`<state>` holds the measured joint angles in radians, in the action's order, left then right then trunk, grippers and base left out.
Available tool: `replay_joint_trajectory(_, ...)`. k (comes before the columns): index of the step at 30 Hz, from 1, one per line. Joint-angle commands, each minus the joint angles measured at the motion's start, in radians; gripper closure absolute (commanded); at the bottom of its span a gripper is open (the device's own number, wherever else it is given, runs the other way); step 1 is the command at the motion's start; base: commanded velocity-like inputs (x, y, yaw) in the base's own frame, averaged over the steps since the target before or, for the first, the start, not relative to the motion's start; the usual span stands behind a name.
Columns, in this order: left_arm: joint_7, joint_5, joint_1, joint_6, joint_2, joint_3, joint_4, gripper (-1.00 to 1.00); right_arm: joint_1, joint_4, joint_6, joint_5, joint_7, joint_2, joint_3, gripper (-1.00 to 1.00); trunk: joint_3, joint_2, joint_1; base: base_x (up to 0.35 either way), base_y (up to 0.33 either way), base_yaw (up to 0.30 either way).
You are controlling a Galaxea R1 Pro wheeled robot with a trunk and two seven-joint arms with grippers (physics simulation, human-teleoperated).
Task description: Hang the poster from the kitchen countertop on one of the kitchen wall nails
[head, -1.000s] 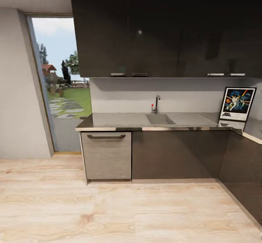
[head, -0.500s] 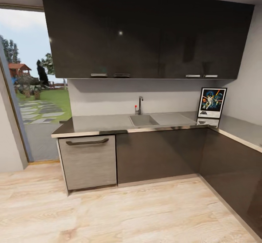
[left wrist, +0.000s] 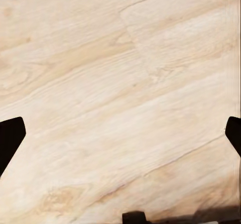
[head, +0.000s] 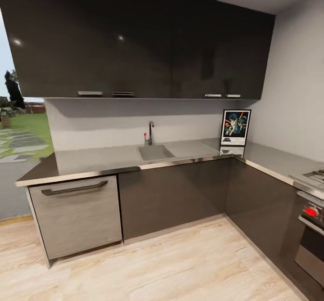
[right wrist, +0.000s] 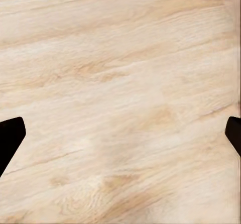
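Left gripper (left wrist: 120,133) spread wide, black fingertips (left wrist: 10,141) barely poking in at the sides of the wrist view, nothing between them but pale wood floor (left wrist: 120,83). Right gripper (right wrist: 120,133) likewise released, empty, fingers (right wrist: 10,138) far apart over the same light planks.

Over to the head view: poster (head: 235,129) standing upright at the back of the kitchen countertop (head: 90,161), tucked into the inner corner of the L, seemingly leaning on the pale wall. Colourful figures on dark blue, thin black frame, white band along the bottom with a dark block of lettering, too small and blurred to read. Mirrored faintly in the worktop just below it.

Sink (head: 155,152) sunk into the countertop well to the poster's left, tap (head: 150,132) at its back edge with a small red spot by its base. Dark upper cabinets (head: 135,44) overhead, handles along their lower edge. Lighter, wood-grain door with a dark bar handle (head: 74,187) under the countertop's left end. Stove (head: 310,211) cut off at the right edge of the view, one red knob showing. Garden through the opening at far left, partly cropped. Nail heads on the grey wall: cannot make any out.
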<state>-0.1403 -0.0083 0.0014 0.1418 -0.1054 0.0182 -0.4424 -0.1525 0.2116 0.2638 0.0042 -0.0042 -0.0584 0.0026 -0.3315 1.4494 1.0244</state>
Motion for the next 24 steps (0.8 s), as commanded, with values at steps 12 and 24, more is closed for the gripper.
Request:
replay_joint_trajectory(12,-0.001,-0.001,0.000,0.002,0.000,0.002,-0.001,-1.00,-0.001,0.000,0.003,0.001,0.000,0.000,-0.001,-1.00,0.002,0.001,0.001,0.321,-0.128,-0.157)
replay_joint_trajectory(24,-0.001,-0.001,0.000,0.002,-0.001,0.002,-0.001,-1.00,-0.001,0.000,0.003,0.000,0.000,0.002,0.000,-1.00,-0.008,0.001,0.001,0.321,-0.132,-0.004)
